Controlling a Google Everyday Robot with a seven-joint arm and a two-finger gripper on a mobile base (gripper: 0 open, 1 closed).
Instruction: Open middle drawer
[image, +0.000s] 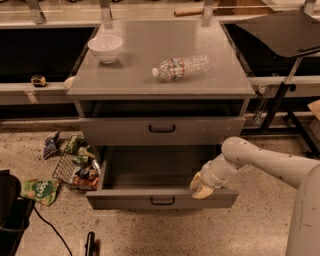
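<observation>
The middle drawer (125, 199) is a shallow grey drawer with a small black loop handle (162, 201). It stands pulled well out toward me, and its inside looks bare. My gripper (201, 186) is at the end of the pale arm coming in from the right. It sits at the drawer's front right corner, over the front panel's top edge. The taller scuffed drawer front (110, 131) with the wider handle is above it. The lowest drawer is hidden under the open one.
A white bowl (105, 48) and a lying plastic bottle (181, 67) are on the cabinet top (125, 75). Snack bags and a wire basket (75, 170) lie on the floor to the left. A black stand (285, 95) is at the right.
</observation>
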